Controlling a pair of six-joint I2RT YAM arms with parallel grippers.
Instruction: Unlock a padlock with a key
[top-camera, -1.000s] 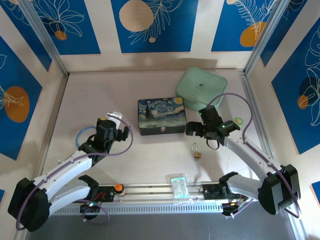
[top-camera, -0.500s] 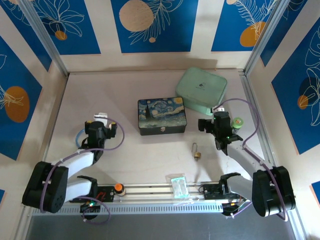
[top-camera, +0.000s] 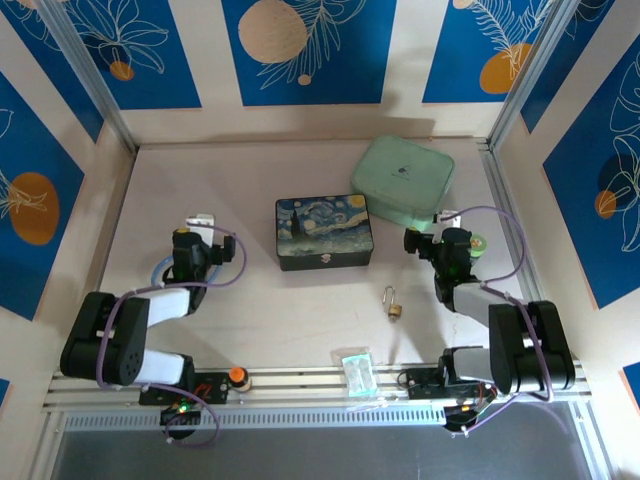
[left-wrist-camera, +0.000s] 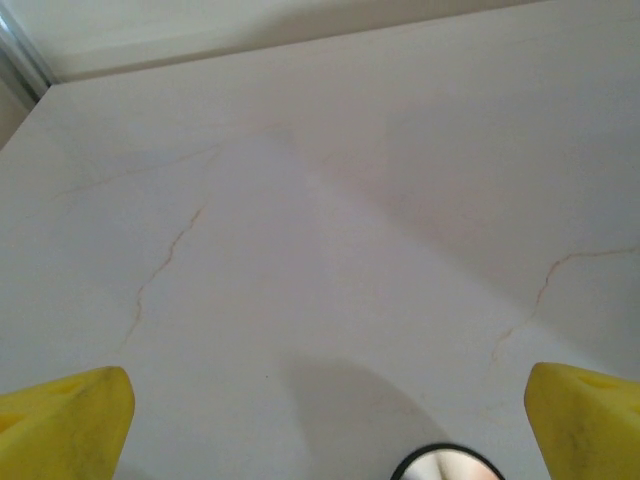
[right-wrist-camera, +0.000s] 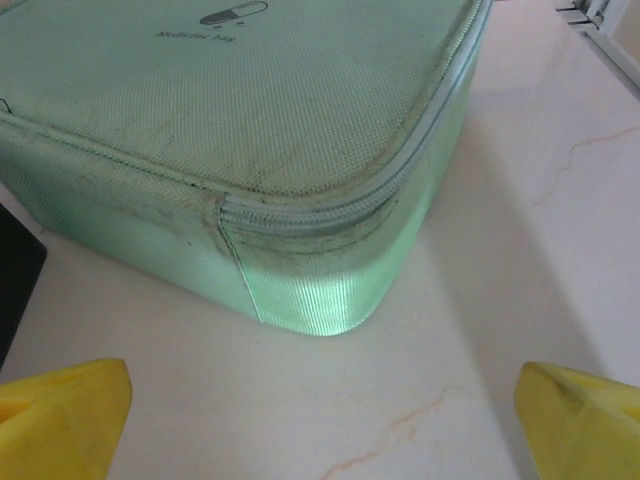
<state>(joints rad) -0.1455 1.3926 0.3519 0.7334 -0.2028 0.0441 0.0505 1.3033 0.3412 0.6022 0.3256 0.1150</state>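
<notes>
The small brass padlock (top-camera: 393, 304) lies on the pale table in front of the painted box, its thin silver shackle pointing away from the arms. I cannot make out the key. My left gripper (top-camera: 193, 240) is at the left of the table, far from the padlock; in the left wrist view it (left-wrist-camera: 325, 425) is open over bare table, with yellow fingertips (left-wrist-camera: 70, 425) wide apart. My right gripper (top-camera: 441, 236) is to the right of and beyond the padlock, apart from it. In the right wrist view it (right-wrist-camera: 325, 425) is open and holds nothing.
A dark painted box (top-camera: 323, 232) stands mid-table. A mint-green zip pouch (top-camera: 402, 183) lies behind the right gripper, its corner (right-wrist-camera: 330, 290) close ahead of the fingers. A clear plastic packet (top-camera: 355, 368) and an orange knob (top-camera: 237, 376) sit on the front rail.
Both arms have folded back toward their bases. The left gripper moved left and the right gripper moved right, away from the box. The padlock stayed put.
</notes>
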